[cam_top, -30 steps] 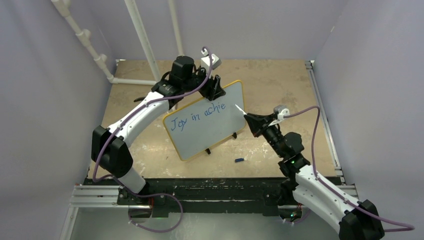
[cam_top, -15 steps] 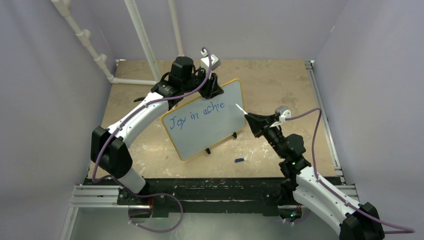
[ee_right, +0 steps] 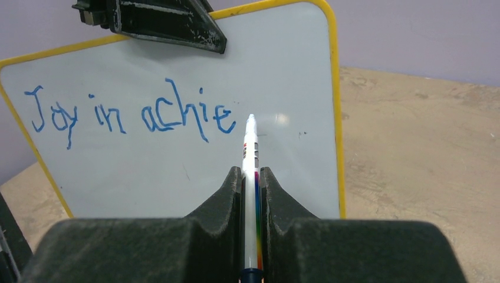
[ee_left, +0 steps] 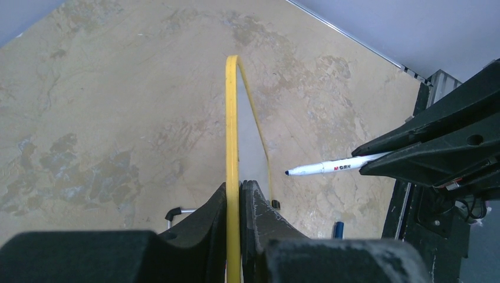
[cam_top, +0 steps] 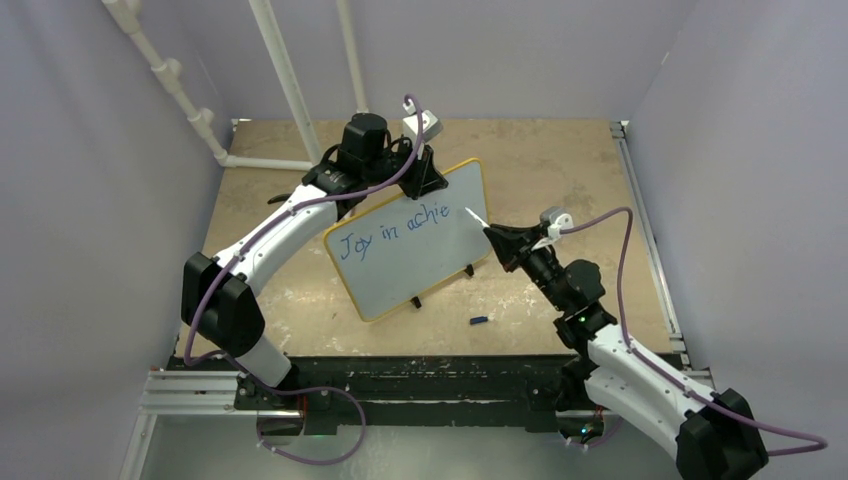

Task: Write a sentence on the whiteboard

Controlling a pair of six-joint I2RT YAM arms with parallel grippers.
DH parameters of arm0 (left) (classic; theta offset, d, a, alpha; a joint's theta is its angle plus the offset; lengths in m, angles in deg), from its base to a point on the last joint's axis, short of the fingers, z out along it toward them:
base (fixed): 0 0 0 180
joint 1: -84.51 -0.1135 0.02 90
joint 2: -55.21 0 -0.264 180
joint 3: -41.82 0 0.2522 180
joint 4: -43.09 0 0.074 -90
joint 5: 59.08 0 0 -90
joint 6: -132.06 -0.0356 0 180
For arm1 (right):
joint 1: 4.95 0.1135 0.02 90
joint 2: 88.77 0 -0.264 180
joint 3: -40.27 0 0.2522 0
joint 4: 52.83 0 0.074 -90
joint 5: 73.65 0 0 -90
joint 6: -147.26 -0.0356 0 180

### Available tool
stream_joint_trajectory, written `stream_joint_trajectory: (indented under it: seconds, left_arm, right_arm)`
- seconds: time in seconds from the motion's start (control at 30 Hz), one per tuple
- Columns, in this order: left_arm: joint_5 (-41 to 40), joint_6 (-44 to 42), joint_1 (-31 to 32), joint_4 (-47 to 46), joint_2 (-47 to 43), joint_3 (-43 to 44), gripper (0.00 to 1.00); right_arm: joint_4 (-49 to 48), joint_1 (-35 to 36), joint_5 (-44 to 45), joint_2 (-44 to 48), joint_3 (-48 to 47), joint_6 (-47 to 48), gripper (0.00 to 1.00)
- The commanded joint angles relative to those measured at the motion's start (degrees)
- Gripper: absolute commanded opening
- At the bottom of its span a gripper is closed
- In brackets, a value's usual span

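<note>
While my left fingers (ee_left: 212, 221) pinch the whiteboard (cam_top: 420, 262) rim, my right fingers (ee_right: 227, 197) clamp the marker (ee_right: 250, 154), tip just off the board at three o'clock of the sentence (ee_right: 130, 112); the next letter, I reckon, needs contact.

My left gripper (cam_top: 424, 176) clamps the whiteboard (cam_top: 405, 265) at its top rim. My right gripper (cam_top: 497, 237), pinching a marker (cam_top: 478, 218), points at its right half.

The whiteboard (cam_top: 410, 262) stood tilted at centre frame on the counter (cam_top: 560, 170), its sentence (cam_top: 393, 230) reading "Joy in achie". The left tool (cam_top: 425, 172) clamped its top edge; the right tool (cam_top: 492, 233) held a marker (cam_top: 478, 217) toward its right side.
</note>
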Motion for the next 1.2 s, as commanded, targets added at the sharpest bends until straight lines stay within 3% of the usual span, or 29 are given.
stream_joint_trajectory:
  seconds: [0.0,0.47,1.17]
  left_arm:
    - [-0.6,-1.8,-0.4,-0.4,-0.5,-1.2,0.0]
    - [-0.5,-2.0,-0.5,-0.3,-0.2,-1.3,0.0]
    - [-0.4,-2.1,-0.4,0.0,-0.2,-0.9,0.0]
  right_arm:
    - [-1.1,0.0,-0.4,-2.3,-4.7,1.6,0.0]
    - [-1.9,1.5,-1.6,-7.6,-8.5,3.4,0.0]
    - [-0.2,4.5,3.5,-11.3,-10.4,4.9,0.0]
